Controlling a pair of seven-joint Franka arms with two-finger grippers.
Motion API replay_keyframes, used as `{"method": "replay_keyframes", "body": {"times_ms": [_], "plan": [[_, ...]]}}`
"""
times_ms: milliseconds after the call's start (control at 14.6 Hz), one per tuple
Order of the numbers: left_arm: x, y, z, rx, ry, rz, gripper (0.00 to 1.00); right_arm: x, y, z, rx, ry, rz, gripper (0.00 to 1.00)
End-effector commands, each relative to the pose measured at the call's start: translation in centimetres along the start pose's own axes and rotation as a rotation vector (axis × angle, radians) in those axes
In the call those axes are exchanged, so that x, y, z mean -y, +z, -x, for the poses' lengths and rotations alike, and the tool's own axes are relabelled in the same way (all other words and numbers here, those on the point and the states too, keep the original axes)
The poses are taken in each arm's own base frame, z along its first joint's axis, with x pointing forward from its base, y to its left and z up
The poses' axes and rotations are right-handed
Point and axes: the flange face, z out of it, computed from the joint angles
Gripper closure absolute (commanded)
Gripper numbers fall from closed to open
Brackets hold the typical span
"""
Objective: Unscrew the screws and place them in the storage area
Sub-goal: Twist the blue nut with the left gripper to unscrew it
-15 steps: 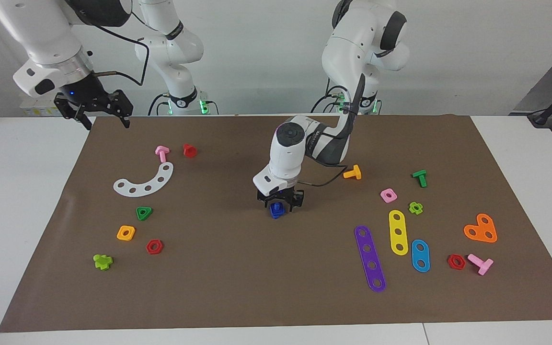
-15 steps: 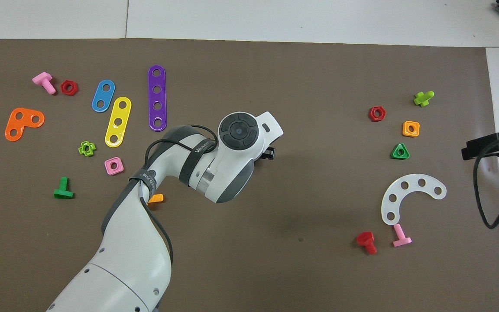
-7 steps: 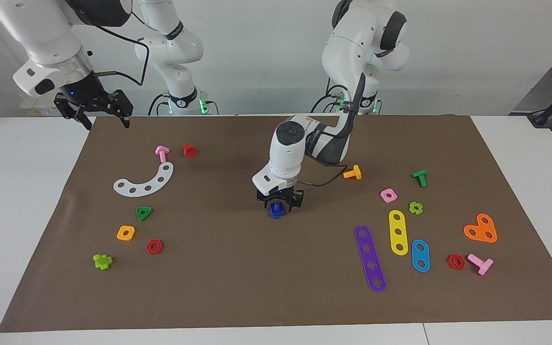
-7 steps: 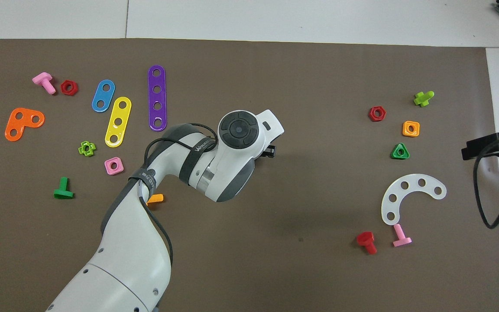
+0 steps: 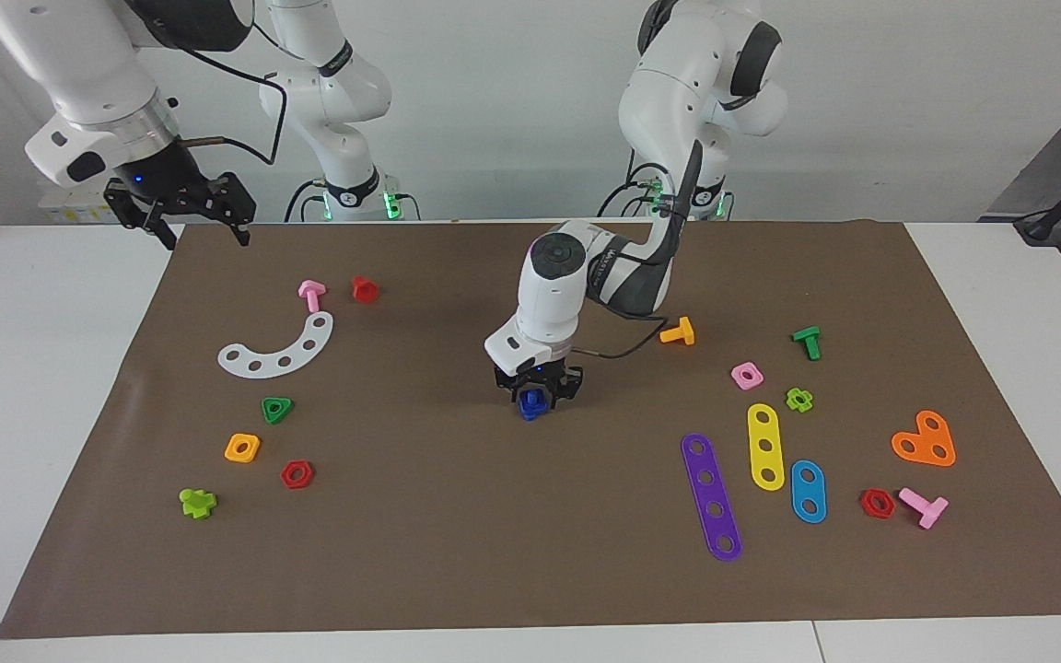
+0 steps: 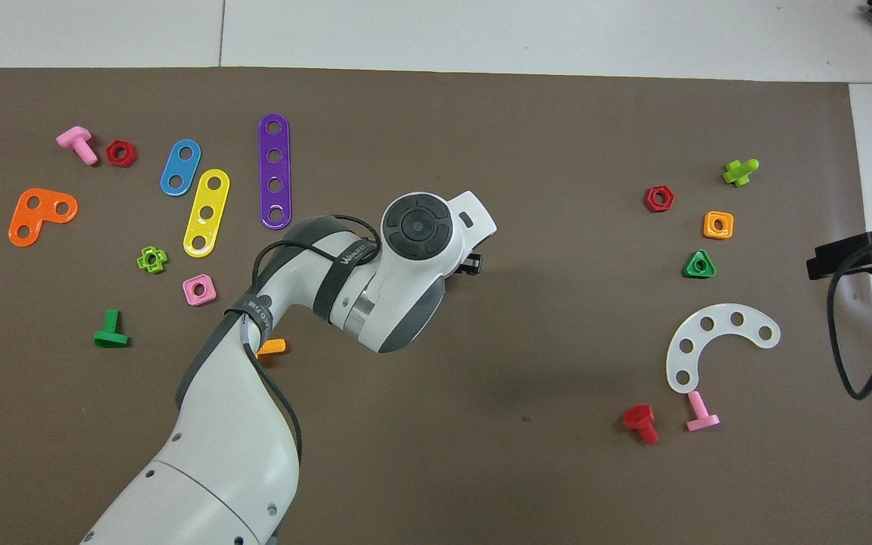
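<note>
Blue screws [image 5: 530,403], left pincer [image 5: 537,391] tighter

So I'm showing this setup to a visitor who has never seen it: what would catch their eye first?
Probably the left gripper, down at the middle of the brown mat, set around a small dark-blue screw. Next, the bright plastic parts scattered toward both ends of the mat, such as the long purple strip and the white curved strip. The right gripper waits in the air over the mat's edge, open.
</note>
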Motion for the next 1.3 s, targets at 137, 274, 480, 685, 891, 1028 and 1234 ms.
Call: {"method": "replay_keyframes", "body": {"times_ms": [137, 274, 480, 685, 891, 1028, 1234], "plan": [[-0.3, 0.2, -0.5, -0.017, 0.014, -0.023, 0.41, 0.0, -0.1, 0.2, -0.002, -0.016, -0.016, 0.0], [-0.3, 0.3, -0.4, -0.015, 0.014, -0.025, 0.44, 0.0, -0.1, 0.2, 0.0, -0.018, -0.016, 0.0], [-0.2, 0.3, -0.4, -0.013, 0.016, -0.025, 0.53, 0.0, -0.1, 0.2, -0.002, -0.018, -0.016, 0.0], [-0.4, 0.1, -0.4, -0.014, 0.016, -0.023, 0.63, 0.0, -0.1, 0.2, -0.002, -0.018, -0.016, 0.0], [-0.4, 0.1, -0.4, -0.009, 0.014, -0.022, 0.65, 0.0, -0.1, 0.2, -0.002, -0.016, -0.016, 0.0], [-0.2, 0.0, -0.3, 0.017, 0.007, -0.029, 0.66, 0.0, -0.1, 0.2, 0.0, -0.018, -0.016, 0.0], [-0.1, -2.4, -2.6, 0.048, -0.02, -0.025, 0.66, 0.0, -0.1, 0.2, -0.002, -0.018, -0.016, 0.0]]}}
